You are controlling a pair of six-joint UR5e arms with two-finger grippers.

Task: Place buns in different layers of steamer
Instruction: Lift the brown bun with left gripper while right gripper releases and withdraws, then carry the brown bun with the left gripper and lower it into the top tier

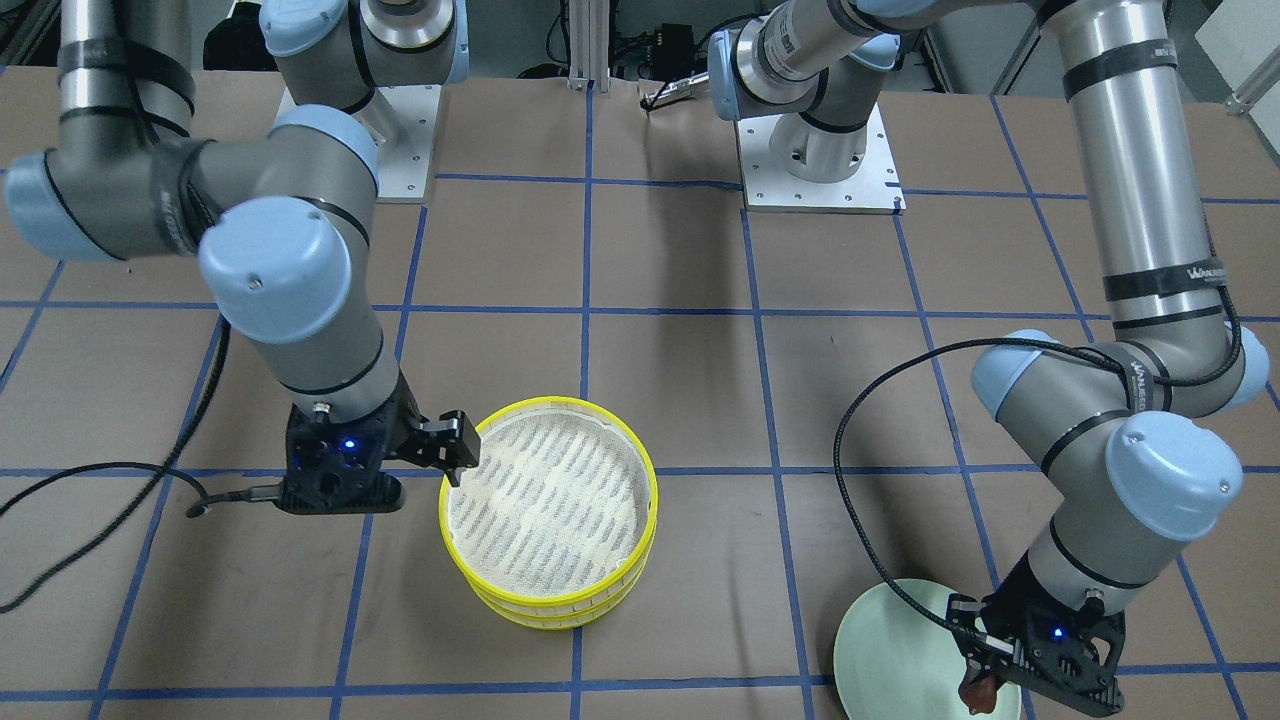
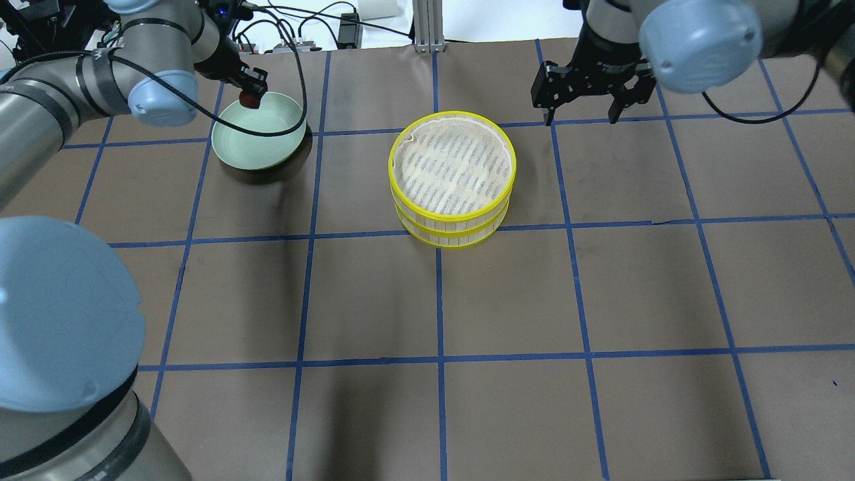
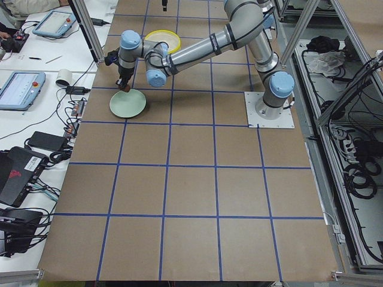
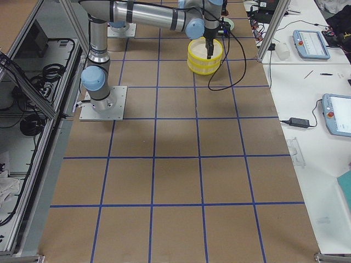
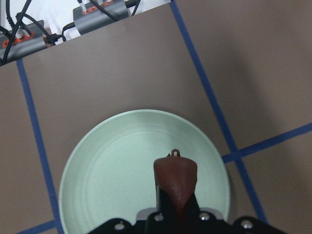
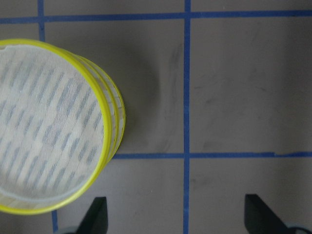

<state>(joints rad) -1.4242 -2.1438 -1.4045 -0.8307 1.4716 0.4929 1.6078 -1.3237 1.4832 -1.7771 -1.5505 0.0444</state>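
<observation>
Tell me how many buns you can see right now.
1. A reddish-brown bun is held in the left gripper over the green plate. No other shows; one may be hidden in the lower tray of the steamer.

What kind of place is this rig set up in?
Probably a robotics lab cell, not a kitchen: two arms bolted to base plates on a table marked with a blue tape grid, and teach pendants lying on side benches.

"WAN…" on left arm's black strap
</observation>
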